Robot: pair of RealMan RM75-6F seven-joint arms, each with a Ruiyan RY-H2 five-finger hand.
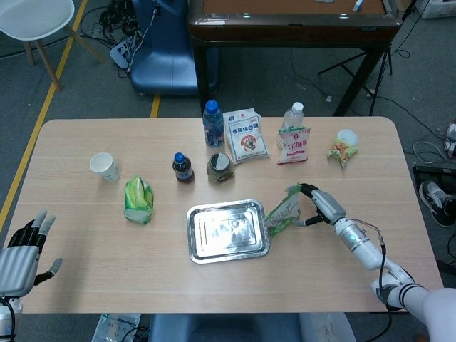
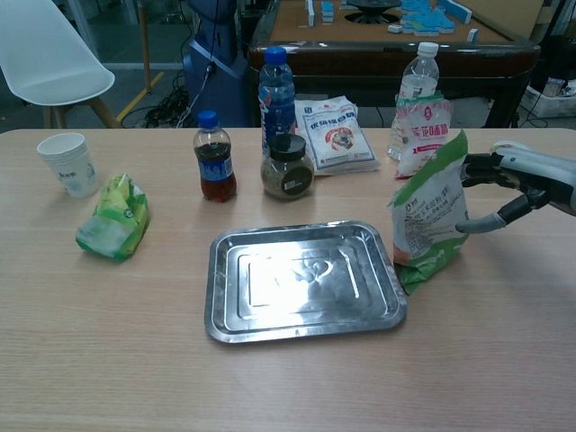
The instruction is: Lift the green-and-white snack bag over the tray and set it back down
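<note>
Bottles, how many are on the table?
3. A blue-capped water bottle stands at the back, a small dark-drink bottle stands left of the jar, and a clear white-capped bottle stands behind the pink snack bag.

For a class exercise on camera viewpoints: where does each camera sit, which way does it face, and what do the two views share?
Head view: high above the near table edge, looking steeply down at the whole table; shows the left hand open at the near left, and the right hand open beside the snack bag.
Chest view: well above the table, looking down at an angle across the tray towards the far bottles; only the right hand shows.
Shared: tray, snack bag, right hand, cup.
</note>
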